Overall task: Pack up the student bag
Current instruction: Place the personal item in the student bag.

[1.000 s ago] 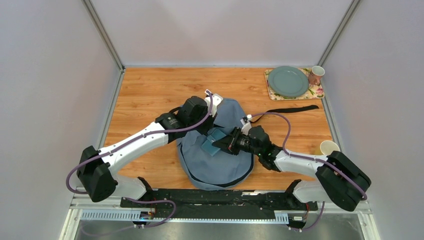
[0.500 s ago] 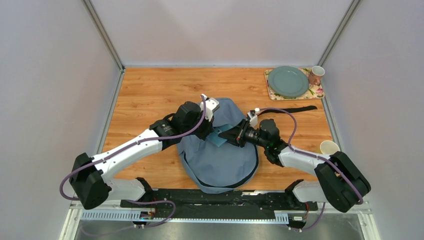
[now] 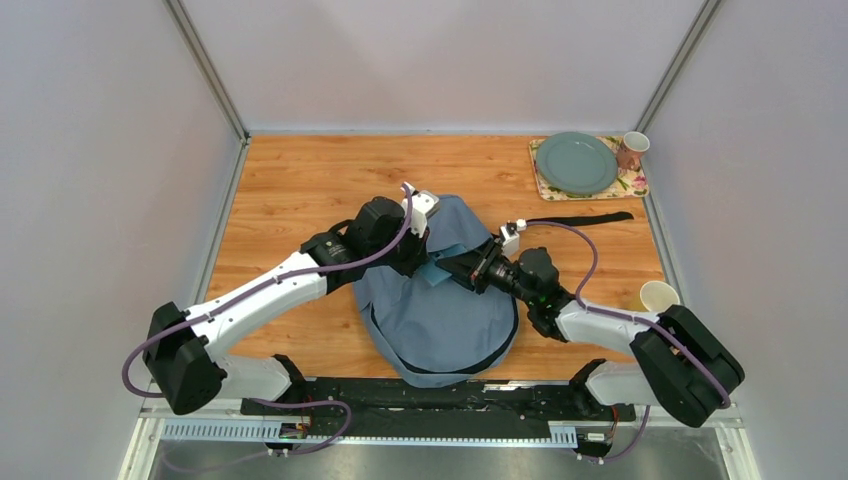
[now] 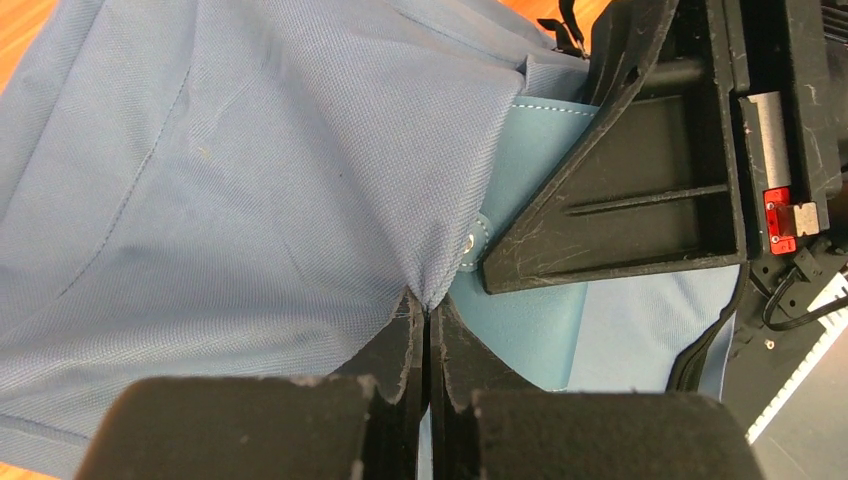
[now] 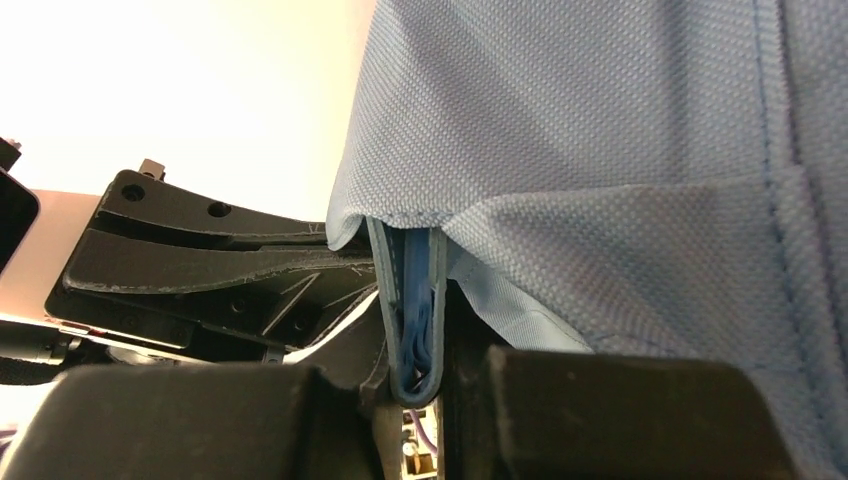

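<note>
Hiding under student bag (image 3: 440, 320) flap: teal pouch (image 4: 530, 325) far end.

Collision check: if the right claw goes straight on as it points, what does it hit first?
Probably the student bag: its lifted fabric drapes over the right claw and its teal pouch. Close beyond, the left claw pinches that fabric. Depth unclear.

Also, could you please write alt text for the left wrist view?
The left gripper, shut, pinches a fold of the grey-blue student bag, tenting it into a peak. Just behind, the right gripper holds a teal pouch partly under that fabric.
</note>
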